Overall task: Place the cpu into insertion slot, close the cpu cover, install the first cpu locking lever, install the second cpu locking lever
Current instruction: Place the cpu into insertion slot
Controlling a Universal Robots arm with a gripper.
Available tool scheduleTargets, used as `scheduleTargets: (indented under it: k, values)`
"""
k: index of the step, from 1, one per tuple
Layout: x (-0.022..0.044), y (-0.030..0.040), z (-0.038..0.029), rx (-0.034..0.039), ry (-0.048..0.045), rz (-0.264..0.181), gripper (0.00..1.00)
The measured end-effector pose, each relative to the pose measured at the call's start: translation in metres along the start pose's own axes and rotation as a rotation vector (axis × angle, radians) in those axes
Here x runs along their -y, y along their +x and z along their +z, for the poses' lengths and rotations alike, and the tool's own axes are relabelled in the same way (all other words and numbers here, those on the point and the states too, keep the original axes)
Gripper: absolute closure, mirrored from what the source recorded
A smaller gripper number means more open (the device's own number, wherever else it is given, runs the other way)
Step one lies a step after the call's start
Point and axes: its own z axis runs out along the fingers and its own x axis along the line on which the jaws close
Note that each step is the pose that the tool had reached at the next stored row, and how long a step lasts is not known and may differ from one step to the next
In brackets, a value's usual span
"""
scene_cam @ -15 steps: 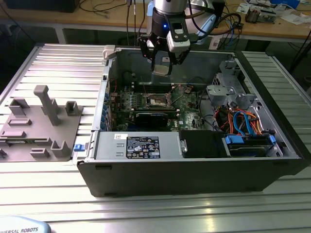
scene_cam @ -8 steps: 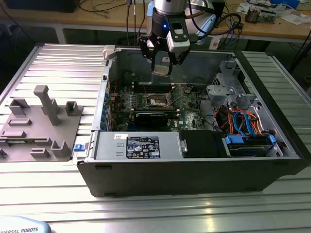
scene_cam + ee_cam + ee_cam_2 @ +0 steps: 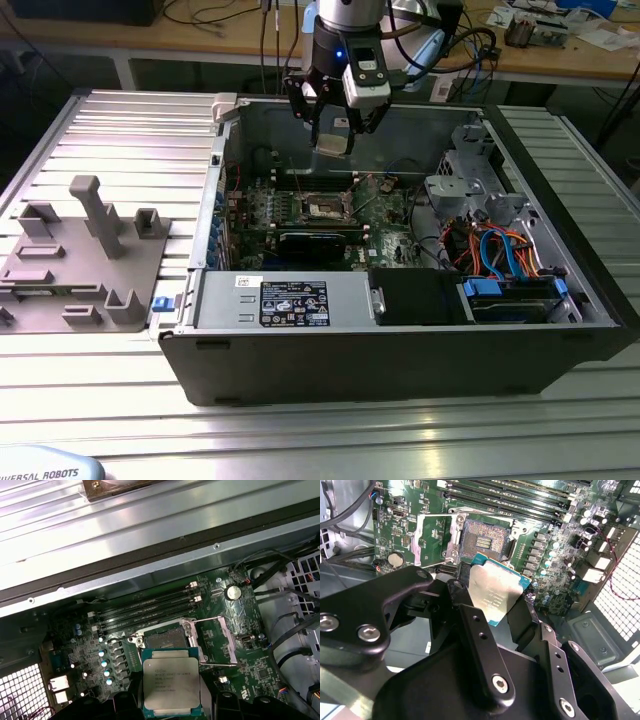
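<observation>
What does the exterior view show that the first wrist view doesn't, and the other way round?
Exterior view: the whole computer case, the grey holder tray beside it, the gripper holding the cpu. First wrist view: the lettering on the cpu's metal top, the memory slots. Both: the cpu, the open insertion slot, the green motherboard.

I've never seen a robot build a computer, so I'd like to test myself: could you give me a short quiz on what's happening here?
1. True or false: the cpu already sits in the insertion slot.
2. The cpu cover is: A) shut over the slot, B) swung open beside the slot, C) missing altogether.
3. What is the gripper holding?
Key: 1 false, the slot is empty; 2 B; 3 the cpu.
</observation>
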Motion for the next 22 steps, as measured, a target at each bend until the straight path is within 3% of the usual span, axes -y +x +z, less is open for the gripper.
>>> scheduleTargets:
  k: [15,22]
  values:
    - [0.0,0.0,0.0007,0.0003,-0.0002,0.008,0.46]
    - [0.0001,0.0,0.0016,0.0011,-0.002,0.035,0.46]
